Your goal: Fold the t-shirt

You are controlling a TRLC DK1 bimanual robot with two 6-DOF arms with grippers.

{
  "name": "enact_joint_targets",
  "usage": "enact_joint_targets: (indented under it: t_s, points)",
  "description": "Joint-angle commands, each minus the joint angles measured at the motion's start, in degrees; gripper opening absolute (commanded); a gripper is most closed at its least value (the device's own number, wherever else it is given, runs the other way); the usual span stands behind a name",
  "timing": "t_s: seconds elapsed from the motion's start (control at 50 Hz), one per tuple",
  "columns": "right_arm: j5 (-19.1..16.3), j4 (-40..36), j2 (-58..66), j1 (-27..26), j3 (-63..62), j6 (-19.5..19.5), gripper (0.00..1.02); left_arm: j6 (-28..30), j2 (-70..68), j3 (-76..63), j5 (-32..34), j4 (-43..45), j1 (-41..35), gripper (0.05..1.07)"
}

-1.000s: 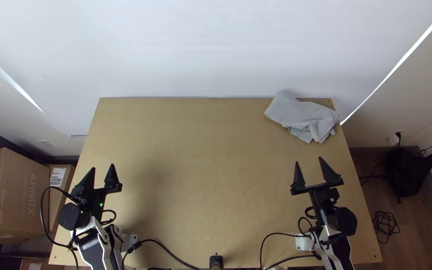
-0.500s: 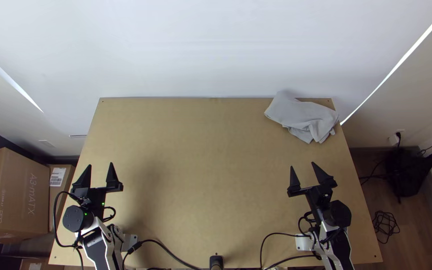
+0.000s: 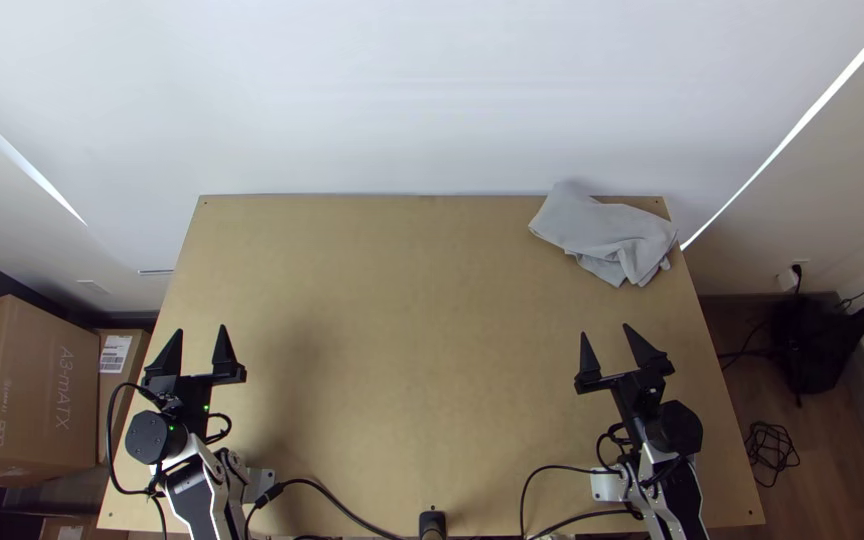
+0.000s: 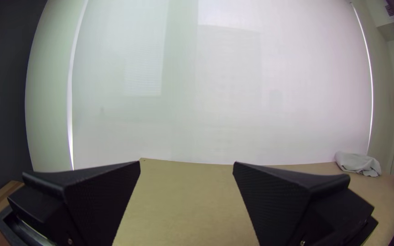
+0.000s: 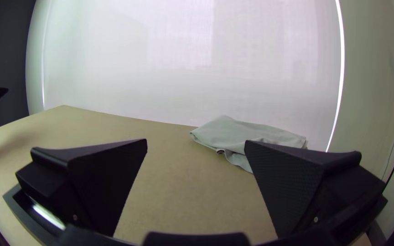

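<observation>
The light grey t-shirt (image 3: 602, 233) lies bunched in a loose heap at the table's far right corner, partly over the back edge. My left gripper (image 3: 200, 330) stands open near the table's left edge, far from the cloth. My right gripper (image 3: 606, 330) is open too, over the right part of the table, nearer the camera than the cloth. In the left wrist view, open fingers flank my left gripper's middle (image 4: 186, 163) and the t-shirt (image 4: 359, 164) is small and distant. In the right wrist view, a finger of my right gripper (image 5: 196, 140) covers part of the t-shirt (image 5: 233, 134).
The wooden table (image 3: 402, 300) has bare surface between the arms and across its middle. A pale blind (image 3: 422, 90) stands behind the back edge. Cardboard boxes (image 3: 27, 390) are left of the table. Black cables (image 3: 342, 505) lie along the near edge.
Over the first half second my right gripper shifted slightly left and toward the near edge, and my left gripper turned a little. Both have held still since, and the cloth has not moved.
</observation>
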Motion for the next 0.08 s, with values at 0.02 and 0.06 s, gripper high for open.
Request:
enact_joint_targets:
  t_s: [0.02,0.06]
  points:
    - [0.39,-1.33,-0.16,-0.25,-0.29,-1.08,0.98,1.03,-0.32,-2.83,-0.24,-0.45,0.42,1.03]
    - [0.39,-1.33,-0.16,-0.25,-0.29,-1.08,0.98,1.03,-0.23,-2.83,-0.24,-0.45,0.42,1.03]
